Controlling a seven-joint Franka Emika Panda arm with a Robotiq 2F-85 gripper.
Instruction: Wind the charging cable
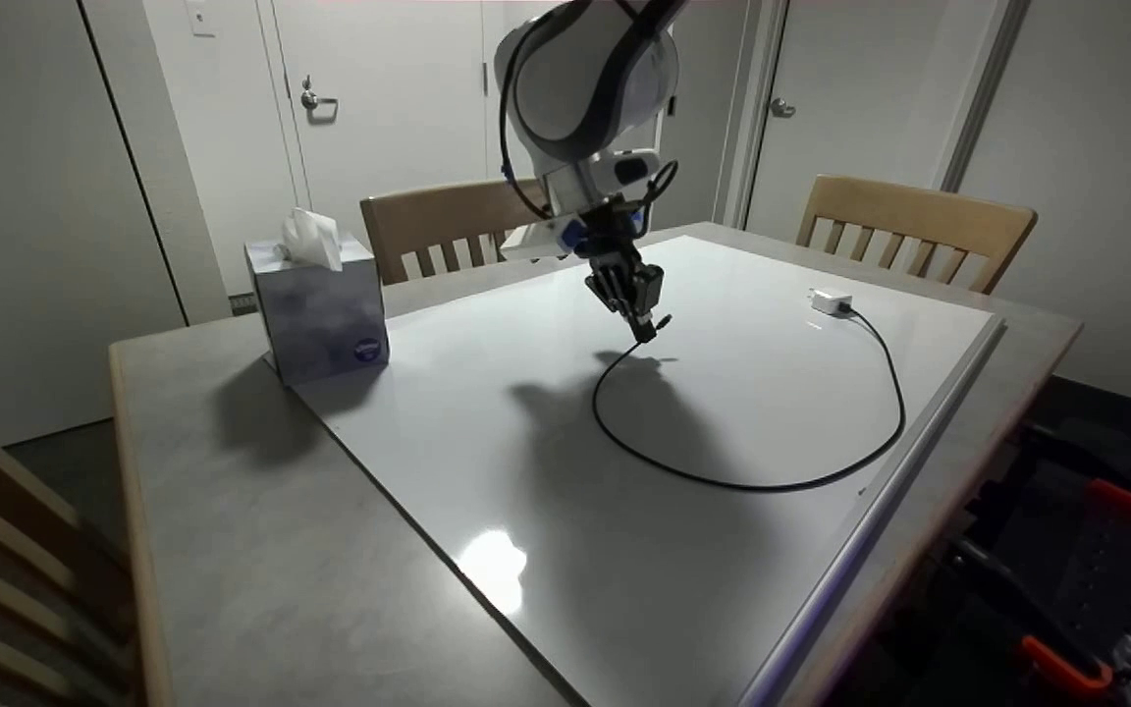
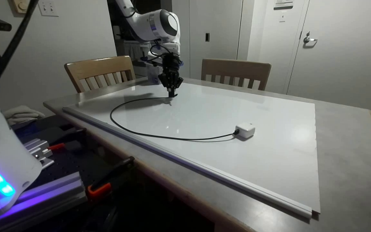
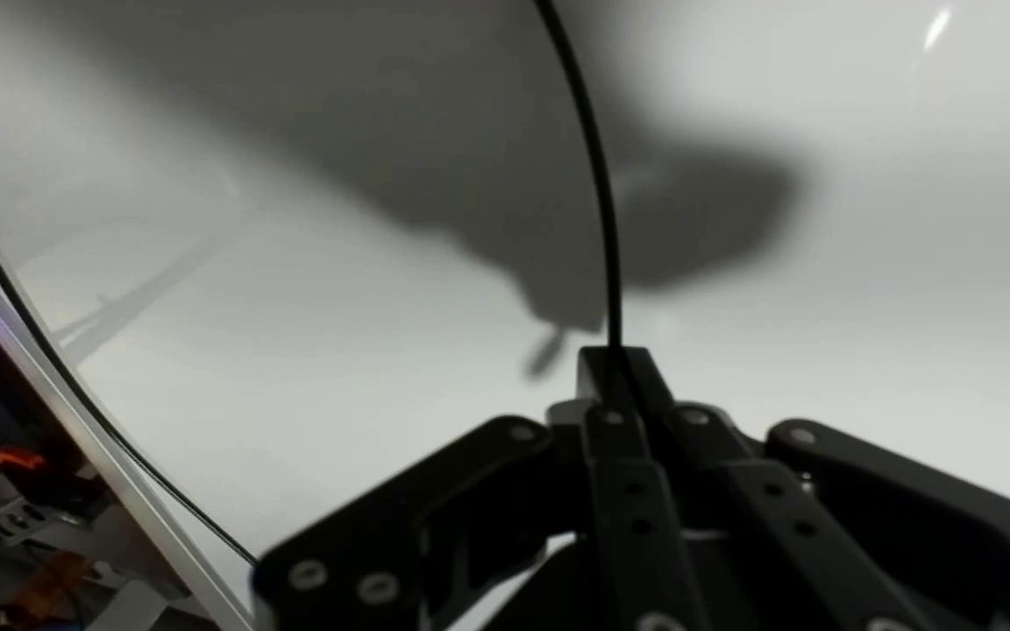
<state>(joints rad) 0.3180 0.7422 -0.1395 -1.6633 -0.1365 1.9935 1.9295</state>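
On the whiteboard [image 1: 467, 368] lies the charging cable [image 1: 752, 488], its raised left end in an exterior view pinched by the Robotiq gripper [image 1: 643, 332]; winding seems early, next presumably looping right, toward the power adapter [image 1: 831, 300].

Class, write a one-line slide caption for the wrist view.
Claw shut on the black charging cable, poised over a shiny white board.

charging cable [image 3: 600, 166] partly hidden inside claw [image 3: 615, 368]

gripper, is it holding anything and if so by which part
The gripper holds the charging cable just short of the end that is not plugged into the white adapter; that end's small connector sticks out past the grip.
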